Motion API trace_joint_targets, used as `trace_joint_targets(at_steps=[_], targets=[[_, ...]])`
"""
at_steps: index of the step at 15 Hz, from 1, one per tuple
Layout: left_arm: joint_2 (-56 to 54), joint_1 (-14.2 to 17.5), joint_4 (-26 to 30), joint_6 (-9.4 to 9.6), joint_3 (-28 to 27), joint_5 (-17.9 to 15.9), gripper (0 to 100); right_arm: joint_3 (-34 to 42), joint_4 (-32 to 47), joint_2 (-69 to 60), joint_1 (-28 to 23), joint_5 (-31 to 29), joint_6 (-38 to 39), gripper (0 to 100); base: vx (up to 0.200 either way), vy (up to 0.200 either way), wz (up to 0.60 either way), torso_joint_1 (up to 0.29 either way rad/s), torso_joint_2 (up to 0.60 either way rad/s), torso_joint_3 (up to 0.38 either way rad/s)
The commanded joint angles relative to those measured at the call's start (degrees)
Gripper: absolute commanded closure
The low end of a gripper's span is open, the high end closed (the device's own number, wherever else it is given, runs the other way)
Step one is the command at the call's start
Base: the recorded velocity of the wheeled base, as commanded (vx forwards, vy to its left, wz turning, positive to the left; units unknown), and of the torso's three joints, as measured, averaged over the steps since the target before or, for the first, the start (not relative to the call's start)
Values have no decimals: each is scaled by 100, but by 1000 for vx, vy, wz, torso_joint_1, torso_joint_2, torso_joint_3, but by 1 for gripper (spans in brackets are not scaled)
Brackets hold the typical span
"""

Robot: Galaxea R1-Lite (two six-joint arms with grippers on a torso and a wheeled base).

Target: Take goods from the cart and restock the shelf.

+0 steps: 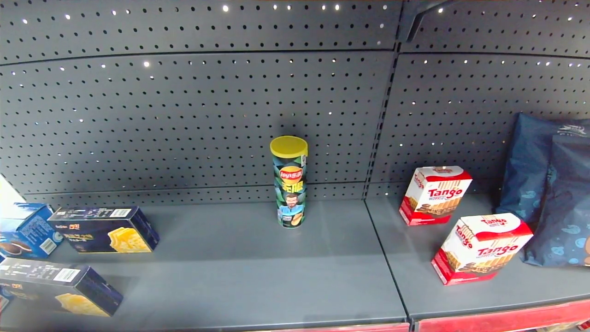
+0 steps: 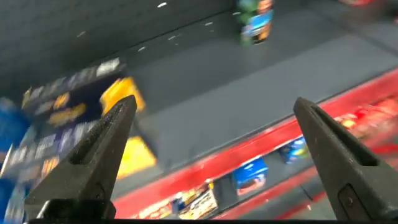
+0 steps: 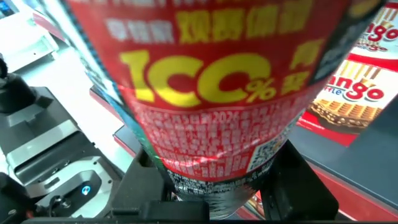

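The right tool (image 3: pixel 214 186) is clamped on a red tube (image 3: pixel 217 93) of crisps, with 1 jaw on either side of the round body near 1 end. That looks a sensible hold for a slick cylinder: pinched across its width it should not roll, and the far end is free to meet the shelf first. Past the tube a wafer box (image 3: pixel 354 93) shows close by, so the tube seems to hang near the shelf's right part, not yet set down. The left tool (image 2: pixel 214 104) has its fingers spread wide with nothing between them. It hangs over the red front strip (image 2: pixel 267 143) of the shelf, near a dark blue box (image 2: pixel 74 118) with a yellow picture, and is still on the move. On the shelf (image 1: pixel 239 258) the goods sit grouped by kind. A green tube (image 1: pixel 289 182) with a yellow lid stands upright at the back, close to the pegboard (image 1: pixel 207 115). There are 2 wafer boxes (image 1: pixel 434 194) to its right and 2 dark bags (image 1: pixel 548 184) leaning at the far right. Another 2 dark blue boxes lie flat on the left beside a blue biscuit box (image 1: pixel 25 229). The bare stretch around the green tube looks the natural home for the red one, stood upright like its neighbour.
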Motion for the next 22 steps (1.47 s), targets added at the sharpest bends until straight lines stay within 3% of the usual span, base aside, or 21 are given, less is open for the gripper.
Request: trace_joint_targets(at_steps=[1, 2, 4, 6, 9, 10, 12, 13, 14, 20, 22], targets=[[1540, -338, -328, -296, -601, -426, 0, 73, -3, -140, 7, -45, 8, 100, 0, 0, 0, 0, 0, 0], [1891, -355, -777, -489, -593, -549, 0, 90, -3, -158, 7, -53, 8, 100, 0, 0, 0, 0, 0, 0], [2735, -338, -1313, -674, -733, -1015, 0, 99, -12, -158, -2, -62, 16, 100, 0, 0, 0, 0, 0, 0], [3535, -364, -1998, -586, -742, -1138, 0, 90, -12, -167, -2, -62, 16, 100, 0, 0, 0, 0, 0, 0], [4458, -355, -2816, -674, -733, -1146, 0, 73, -12, -254, -37, -141, 16, 100, 0, 0, 0, 0, 0, 0], [4871, -347, -3220, -656, -698, -1296, 0, 82, -3, -316, -37, -212, 16, 100, 0, 0, 0, 0, 0, 0], [5336, -303, -3949, -630, -663, -2078, 0, 82, -3, -351, -37, -220, 16, 100, 0, 0, 0, 0, 0, 0], [6084, -303, -4881, -639, -751, -2403, 0, 73, -3, -351, -37, -220, 16, 100, 0, 0, 0, 0, 0, 0], [6444, -320, -5277, -647, -812, -2430, 0, 82, -3, -351, -37, -220, 25, 100, 0, 0, 0, 0, 0, 0], [7736, -329, -6024, -691, -1647, -3001, 0, 90, -12, -360, -37, -220, 131, 100, 0, 0, 0, 0, 0, 0], [8228, -390, -6604, -893, -2052, -3326, 0, 90, -3, -360, -28, -212, 131, 100, 0, 0, 0, 0, 0, 0]])
